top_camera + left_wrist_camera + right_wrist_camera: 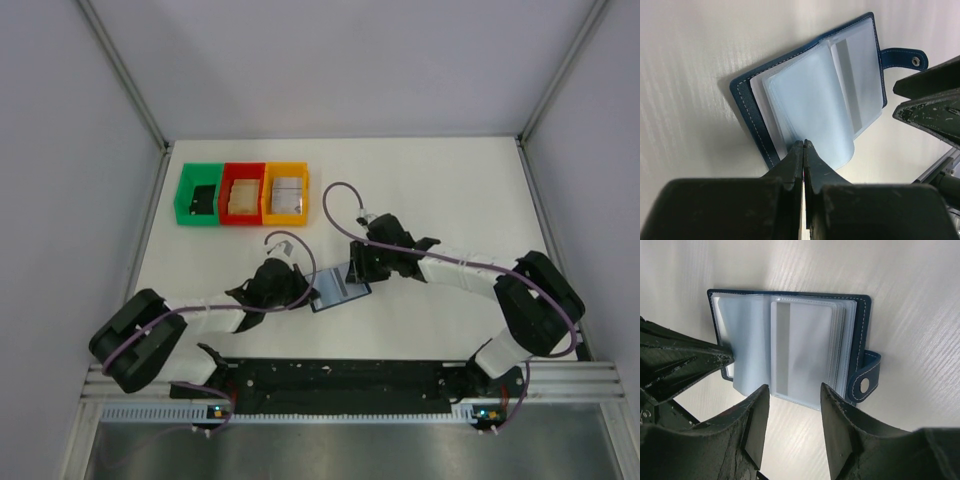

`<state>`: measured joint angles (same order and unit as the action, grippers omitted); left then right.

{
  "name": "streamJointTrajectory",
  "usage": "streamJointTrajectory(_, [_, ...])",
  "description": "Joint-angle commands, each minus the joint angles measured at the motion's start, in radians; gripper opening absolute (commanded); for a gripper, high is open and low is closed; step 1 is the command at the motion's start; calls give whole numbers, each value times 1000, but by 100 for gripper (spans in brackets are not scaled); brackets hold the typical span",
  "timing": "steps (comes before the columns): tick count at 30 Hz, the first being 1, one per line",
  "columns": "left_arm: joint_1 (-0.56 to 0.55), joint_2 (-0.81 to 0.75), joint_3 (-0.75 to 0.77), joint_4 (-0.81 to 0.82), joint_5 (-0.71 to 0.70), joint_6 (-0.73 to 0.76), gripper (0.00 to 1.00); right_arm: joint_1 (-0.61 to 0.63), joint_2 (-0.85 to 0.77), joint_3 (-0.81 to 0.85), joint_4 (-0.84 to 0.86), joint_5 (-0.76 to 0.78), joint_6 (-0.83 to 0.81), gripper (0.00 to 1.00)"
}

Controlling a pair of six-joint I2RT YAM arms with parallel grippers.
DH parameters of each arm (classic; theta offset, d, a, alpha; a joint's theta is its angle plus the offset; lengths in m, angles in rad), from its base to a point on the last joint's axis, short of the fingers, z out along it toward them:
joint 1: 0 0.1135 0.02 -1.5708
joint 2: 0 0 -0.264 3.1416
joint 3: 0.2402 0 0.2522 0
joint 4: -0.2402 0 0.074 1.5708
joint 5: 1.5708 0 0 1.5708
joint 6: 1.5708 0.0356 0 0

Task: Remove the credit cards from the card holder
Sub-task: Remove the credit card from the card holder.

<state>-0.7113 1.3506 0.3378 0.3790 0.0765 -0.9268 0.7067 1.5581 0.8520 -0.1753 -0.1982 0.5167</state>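
At the near side of the bench, the two arms reach in from left and right and meet over the holder, which lies open and flat just beyond the middle of the base rail.

The left pincer is closed tight, its fingers pressed together with no gap. Its tips touch the edge of a translucent sleeve that curls up from the holder's left half. I cannot tell whether it nips that sleeve or only presses on it.

The right pincer is open, and nothing is gripped. Its two fingers stand apart on either side of the near edge of the sleeve stack on the holder's right half. In the top sleeve of that stack sits a pale card with a greyer stripe down its left side. The blue strap, with its metal snap, sticks out past the holder's right edge and curls up off the bench.

Farther back, well apart from the holder toward the left rear, three bins stand in a row touching each other: green, red, orange. Each holds something small.
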Motion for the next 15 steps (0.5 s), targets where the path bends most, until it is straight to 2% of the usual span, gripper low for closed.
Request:
streamJointTrajectory(1, [3, -53, 38, -83, -63, 51, 0, 28, -38, 2, -15, 28, 12, 44])
streamJointTrajectory(15, [-7, -10, 67, -124, -49, 69, 0, 28, -6, -7, -44, 34, 39, 41])
